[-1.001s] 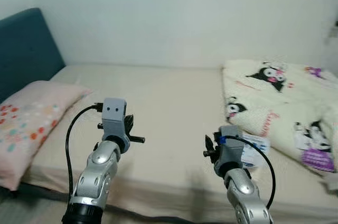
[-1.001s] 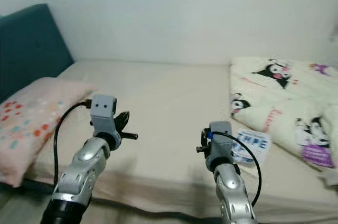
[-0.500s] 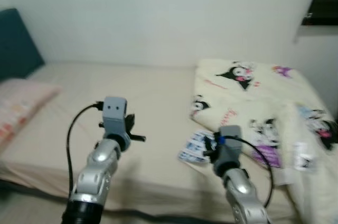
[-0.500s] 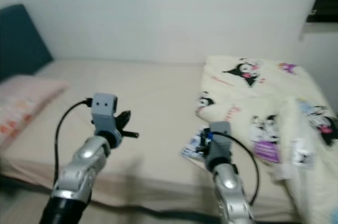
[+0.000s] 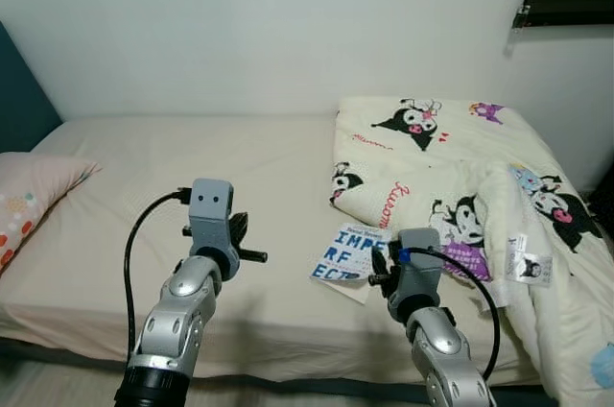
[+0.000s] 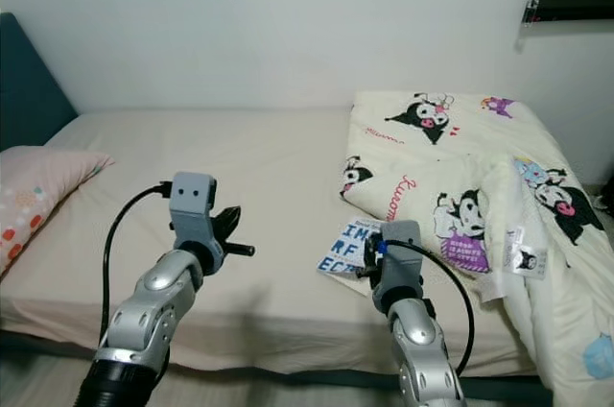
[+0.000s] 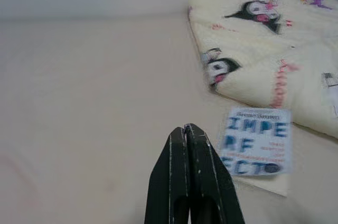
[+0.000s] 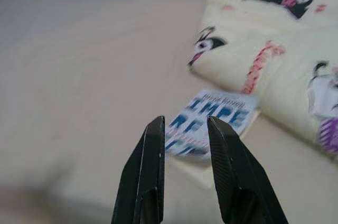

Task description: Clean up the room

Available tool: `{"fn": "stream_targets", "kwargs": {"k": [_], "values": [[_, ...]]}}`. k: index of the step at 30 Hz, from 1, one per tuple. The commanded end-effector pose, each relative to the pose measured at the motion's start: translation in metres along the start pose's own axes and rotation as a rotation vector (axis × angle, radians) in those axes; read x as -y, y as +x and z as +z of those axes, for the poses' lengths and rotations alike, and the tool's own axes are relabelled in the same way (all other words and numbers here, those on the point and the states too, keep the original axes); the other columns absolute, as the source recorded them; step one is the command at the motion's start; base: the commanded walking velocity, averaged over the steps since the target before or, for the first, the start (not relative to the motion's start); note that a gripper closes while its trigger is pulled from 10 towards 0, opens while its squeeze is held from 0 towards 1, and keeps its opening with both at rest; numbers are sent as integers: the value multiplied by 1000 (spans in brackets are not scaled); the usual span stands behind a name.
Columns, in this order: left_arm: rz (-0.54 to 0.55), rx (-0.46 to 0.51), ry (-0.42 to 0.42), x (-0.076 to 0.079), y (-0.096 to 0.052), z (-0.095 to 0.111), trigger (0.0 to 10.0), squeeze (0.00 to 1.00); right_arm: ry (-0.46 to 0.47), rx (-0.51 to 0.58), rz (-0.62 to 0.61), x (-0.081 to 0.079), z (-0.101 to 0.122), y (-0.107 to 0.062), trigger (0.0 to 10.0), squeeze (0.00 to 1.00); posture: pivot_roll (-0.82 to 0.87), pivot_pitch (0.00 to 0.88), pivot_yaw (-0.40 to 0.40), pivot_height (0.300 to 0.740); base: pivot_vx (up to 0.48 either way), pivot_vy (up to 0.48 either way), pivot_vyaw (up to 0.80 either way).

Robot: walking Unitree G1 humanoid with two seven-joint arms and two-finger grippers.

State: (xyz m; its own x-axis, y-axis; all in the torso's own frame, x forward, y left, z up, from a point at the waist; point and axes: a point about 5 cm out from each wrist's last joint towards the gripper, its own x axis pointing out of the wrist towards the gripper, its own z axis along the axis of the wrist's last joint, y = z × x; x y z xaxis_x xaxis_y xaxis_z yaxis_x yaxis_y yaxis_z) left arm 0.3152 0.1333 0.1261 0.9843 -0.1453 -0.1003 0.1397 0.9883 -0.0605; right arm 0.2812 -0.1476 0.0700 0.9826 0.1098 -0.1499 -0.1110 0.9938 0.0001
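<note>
Right gripper (image 8: pixel 185 129) slightly open and empty, left gripper (image 7: pixel 189 131) closed and empty; flat booklet (image 5: pixel 350 252) may slip on the sheet.

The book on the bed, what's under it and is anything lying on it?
The book lies flat on the bare sheet of the bed, beside the cartoon-print blanket. Nothing rests on its cover. The right gripper hides part of its right side; its far corner meets the blanket's fold.
</note>
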Motion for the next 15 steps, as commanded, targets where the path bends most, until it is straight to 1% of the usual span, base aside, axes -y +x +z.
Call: {"fn": "stream_targets", "kwargs": {"k": [1,2,6,9,11,15], "values": [[9,-10,18,-2,-1,-5,10000,0,4,2,4,-2,1,1,10000,0,-25,0,44,740,0,0,0],[9,-10,18,-2,-1,-5,10000,0,4,2,4,-2,1,1,10000,0,-25,0,44,740,0,0,0],[-2,0,84,-4,-2,-10,10000,0,-7,-2,-30,3,-2,-1,10000,0,-29,5,39,740,0,0,0],[-3,7,92,-4,-2,-10,10000,0,-7,-2,-33,3,-2,-1,10000,0,-29,5,39,740,0,0,0],[-11,29,75,-3,-3,-9,10000,0,-11,-1,-40,5,-2,-2,10000,0,-29,9,35,740,0,0,0],[-23,40,62,-2,-3,-8,10000,0,-12,0,-45,6,-2,-1,10000,0,-28,10,33,740,0,0,0]]}}
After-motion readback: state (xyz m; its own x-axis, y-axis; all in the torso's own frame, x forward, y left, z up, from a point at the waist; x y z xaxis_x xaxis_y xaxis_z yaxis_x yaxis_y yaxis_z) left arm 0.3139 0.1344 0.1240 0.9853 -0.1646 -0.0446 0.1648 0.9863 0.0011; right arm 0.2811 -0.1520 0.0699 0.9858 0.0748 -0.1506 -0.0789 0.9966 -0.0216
